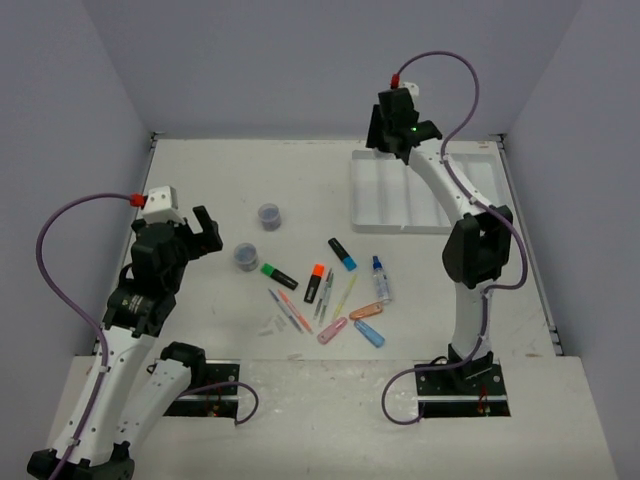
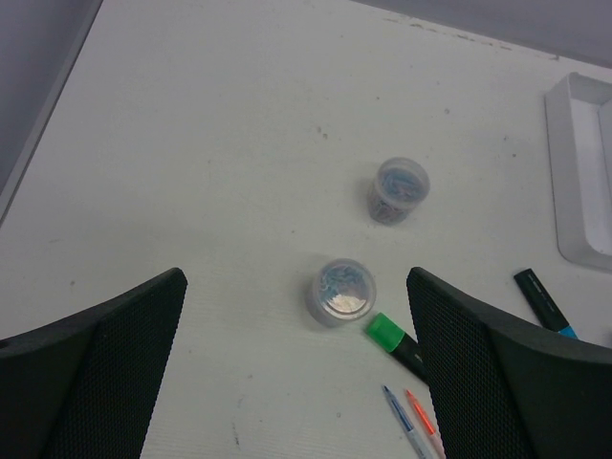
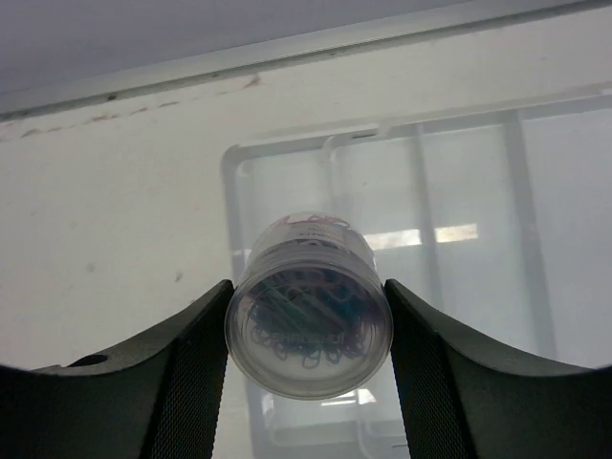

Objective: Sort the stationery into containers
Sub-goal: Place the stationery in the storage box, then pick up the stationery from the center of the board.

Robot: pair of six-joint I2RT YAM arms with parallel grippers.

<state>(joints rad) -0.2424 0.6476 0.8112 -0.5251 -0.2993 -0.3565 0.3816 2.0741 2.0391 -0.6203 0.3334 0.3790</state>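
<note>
While your right hand [image 3: 308, 292] hangs over the white tray [image 3: 229, 191], its two fingers [image 3: 196, 368] are partly closed and clamped on the sides of a round clear jar [image 3: 308, 330] filled with blue paper clips. In the wrist view the jar sits above the first two slots at the tray's 9 o'clock side; you cannot tell which of the two, nor whether its base touches the tray floor. From overhead the tray lies at 1 o'clock on the table [image 1: 250, 180], and the hand covers the jar completely.

Your left hand [image 2: 296, 277] is spread wide and holds nothing. It hovers above the table at 9 o'clock, touching none of the items. Two more jars show between its fingers: the near jar [image 2: 339, 290] and, toward 1 o'clock from it, the far jar [image 2: 400, 188].

Around the middle of the table, toward 6 o'clock, lie the green-capped highlighter [image 1: 278, 275], the orange-capped highlighter [image 1: 314, 283], the blue-capped highlighter [image 1: 342, 254], the small bottle [image 1: 381, 280], a fan of thin pens [image 1: 295, 310] and three capsule pieces [image 1: 350, 325].

Your right forearm crosses the tray overhead and hides part of its slots. The right wrist view cuts the tray off at 3 and 6 o'clock. In the left wrist view, the right finger hides part of the body of the green-capped highlighter. Some pale bits [image 1: 270, 325] at 9 o'clock from the pens are too faint to identify.
</note>
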